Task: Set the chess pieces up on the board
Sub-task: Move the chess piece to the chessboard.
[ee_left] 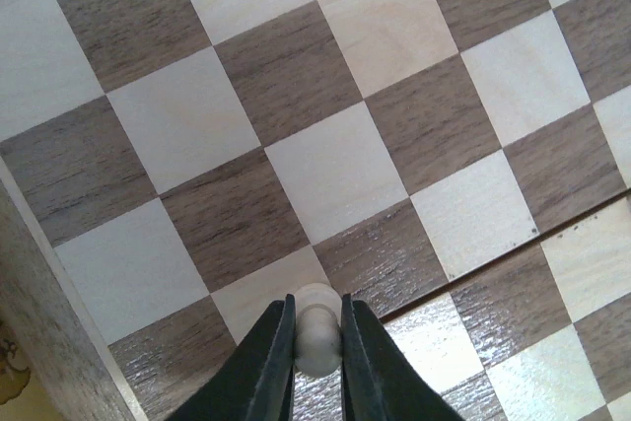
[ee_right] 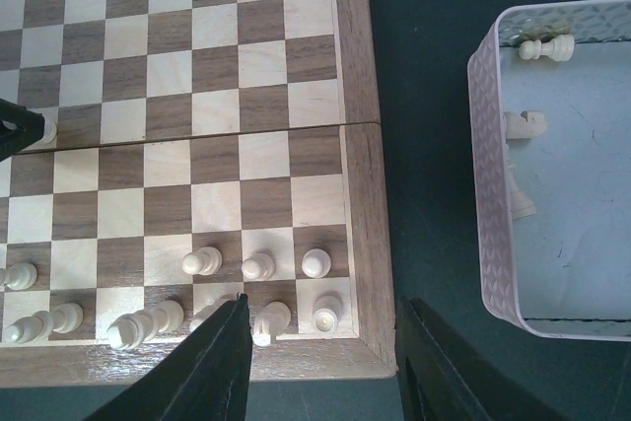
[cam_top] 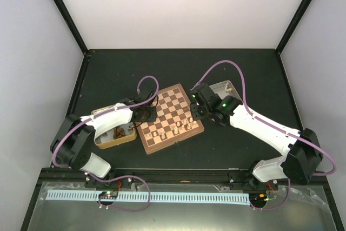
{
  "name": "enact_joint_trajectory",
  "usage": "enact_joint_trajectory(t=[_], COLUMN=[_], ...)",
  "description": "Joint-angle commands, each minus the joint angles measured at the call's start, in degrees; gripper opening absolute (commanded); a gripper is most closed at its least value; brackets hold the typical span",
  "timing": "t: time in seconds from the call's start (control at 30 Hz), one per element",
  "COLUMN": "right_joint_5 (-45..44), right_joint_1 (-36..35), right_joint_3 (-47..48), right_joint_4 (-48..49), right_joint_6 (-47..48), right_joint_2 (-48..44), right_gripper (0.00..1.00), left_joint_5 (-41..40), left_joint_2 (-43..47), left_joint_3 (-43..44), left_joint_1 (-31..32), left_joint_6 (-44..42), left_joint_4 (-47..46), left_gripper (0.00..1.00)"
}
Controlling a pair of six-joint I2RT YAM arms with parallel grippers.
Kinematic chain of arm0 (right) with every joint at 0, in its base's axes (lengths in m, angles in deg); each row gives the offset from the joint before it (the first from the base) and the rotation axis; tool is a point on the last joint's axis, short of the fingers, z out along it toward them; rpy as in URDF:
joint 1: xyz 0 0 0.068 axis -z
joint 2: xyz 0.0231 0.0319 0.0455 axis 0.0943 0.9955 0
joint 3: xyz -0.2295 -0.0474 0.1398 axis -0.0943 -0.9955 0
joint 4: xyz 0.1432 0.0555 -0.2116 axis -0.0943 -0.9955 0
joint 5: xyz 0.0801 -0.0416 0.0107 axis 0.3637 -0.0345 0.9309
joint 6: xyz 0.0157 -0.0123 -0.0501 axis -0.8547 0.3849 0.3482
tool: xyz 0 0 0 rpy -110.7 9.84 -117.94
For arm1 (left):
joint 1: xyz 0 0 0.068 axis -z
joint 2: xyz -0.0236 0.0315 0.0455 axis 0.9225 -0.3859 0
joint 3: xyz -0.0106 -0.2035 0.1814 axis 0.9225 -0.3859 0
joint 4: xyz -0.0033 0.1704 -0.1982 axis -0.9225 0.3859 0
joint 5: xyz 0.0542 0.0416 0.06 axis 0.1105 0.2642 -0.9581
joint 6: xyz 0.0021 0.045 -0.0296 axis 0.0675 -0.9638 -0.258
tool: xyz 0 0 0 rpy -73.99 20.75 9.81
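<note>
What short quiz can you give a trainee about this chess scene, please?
1. True or false: the right gripper holds a chess piece.
2. The left gripper is shut on: A) a pale chess piece; B) a dark chess piece; C) a tray's rim.
3. Fill in: beside the chessboard, spare pale pieces lie in a plastic ____.
Key: 1 false, its jaws stand open and empty; 2 A; 3 tray.
</note>
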Motion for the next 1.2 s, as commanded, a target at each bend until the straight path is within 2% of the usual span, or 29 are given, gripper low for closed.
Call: enact_joint_trajectory(t=[0.0,0.13,0.33,0.67,1.17], right_joint_5=[-0.3,-0.7,-2.1,-1.2,0.3], right_joint_1=[0.4,0.4,0.7,1.2,1.3], right_joint_3=[0.1,0.3,0.1,0.1,-0.7], right_joint_4=[0.7,0.9,2.0,2.4,2.7], right_joint_6=[-0.2,-0.3,-0.9,-1.4,-2.1], right_joint_2=[0.0,-0.2,-1.0,-0.3,0.2], right_gripper=[0.40,0.40,0.40,0.40,0.40], left_joint_5=[-1.8,-0.4,4.8,5.6,9.5], left_joint_2=[-0.9,-0.2,2.8,3.2,3.1], left_joint_3=[2.3,2.2,1.9,1.9,1.7], left_joint_1=[-0.2,0.1,4.0,9.9,10.2], left_joint_6=[-1.5,-2.4,-3.9,-4.3,-4.1], left_joint_4=[-0.6,-0.2,1.1,7.5,7.7], left_gripper=[0.10,0.05,0.05,0.05,0.07])
